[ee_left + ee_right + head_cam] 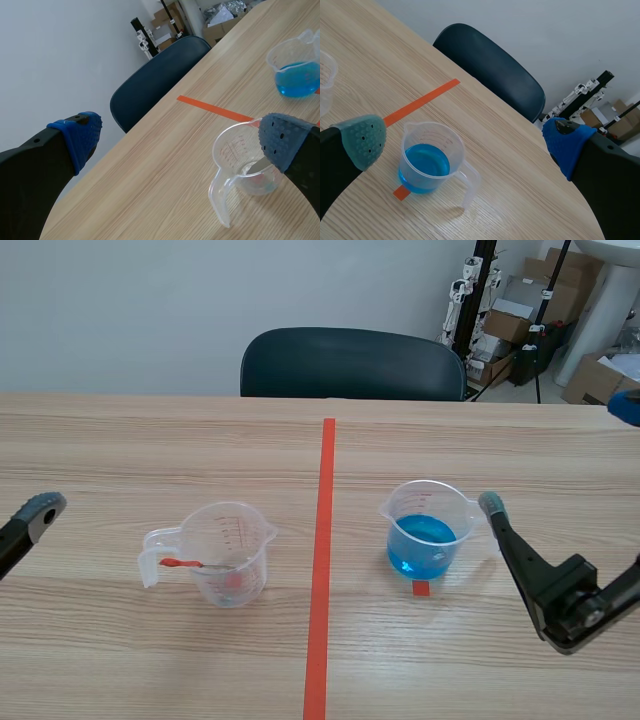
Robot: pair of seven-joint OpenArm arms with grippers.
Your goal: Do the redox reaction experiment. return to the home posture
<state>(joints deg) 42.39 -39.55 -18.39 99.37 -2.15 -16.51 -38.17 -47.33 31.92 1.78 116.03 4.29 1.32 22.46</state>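
Left gripper: The left gripper (pixel 182 142) has its fingers spread wide and holds nothing. It is raised at the table's (pixel 120 440) 9 o'clock edge.

Right gripper: The right gripper (pixel 465 142) is also spread and empty. One pad (pixel 491 505) appears just beside the blue cup's handle side, but it is well above the cup and does not touch it.

Blue cup: The cup of blue liquid (pixel 425 535) stands upright at 3 o'clock of the orange tape line (pixel 322 570), over a small tape mark (pixel 421 587). It is about half full, with its handle toward 3 o'clock.

Clear cup: The clear measuring cup (pixel 228 555) stands upright at 9 o'clock of the line, well apart from the blue one. Its handle points to 9 o'clock, and a thin red-ended stick (pixel 190 564) lies across the rim.

Handling: Both cups look like thin, light plastic with smooth walls, likely to flex or slip under a hard squeeze. The liquid makes the blue cup bottom-heavy and quick to slosh. If you must lift it, take the handle or pinch the wall just under the rim.

Step in hand: With both grippers free, you appear to be at home already, with the experiment still to do.

Background: A dark chair (pixel 350 362) stands at 12 o'clock beyond the table.
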